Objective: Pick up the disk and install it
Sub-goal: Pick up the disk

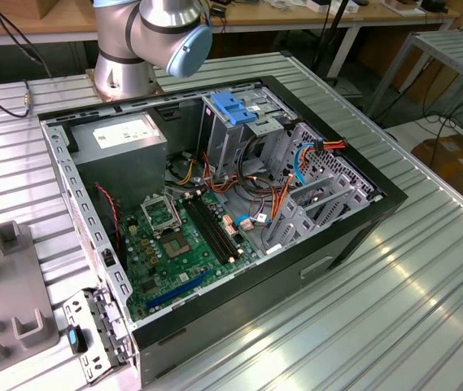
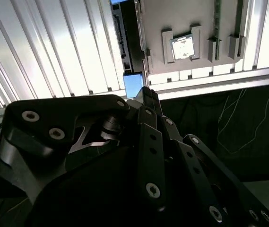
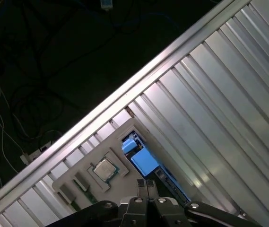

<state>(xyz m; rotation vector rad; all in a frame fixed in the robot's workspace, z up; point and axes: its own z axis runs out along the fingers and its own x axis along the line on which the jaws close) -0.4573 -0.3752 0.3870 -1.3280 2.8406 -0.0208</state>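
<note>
In both wrist views the disk [image 3: 143,160] [image 2: 133,84] shows edge-on as a thin dark slab with a blue plastic end, standing in a slot at the rim of a grey holder tray [image 3: 125,135] [image 2: 172,14]. My gripper [image 3: 147,183] [image 2: 146,93] hangs well above it, black fingertips pressed together with nothing between them. In the exterior view, the open computer case [image 1: 361,236] lies on the ribbed aluminium table, with a metal drive cage [image 1: 329,183] on the exterior view's right side of the case.
A processor chip [image 3: 105,169] [image 2: 182,47] and green memory sticks [image 3: 88,195] sit in the grey tray [image 1: 11,301]. A blue latch [image 1: 235,107] tops the inner cage. A grey power-supply box [image 1: 121,138], orange and blue cables [image 1: 296,163] and the motherboard [image 1: 182,236] fill the case. The table edge [image 3: 101,113] drops to a dark floor.
</note>
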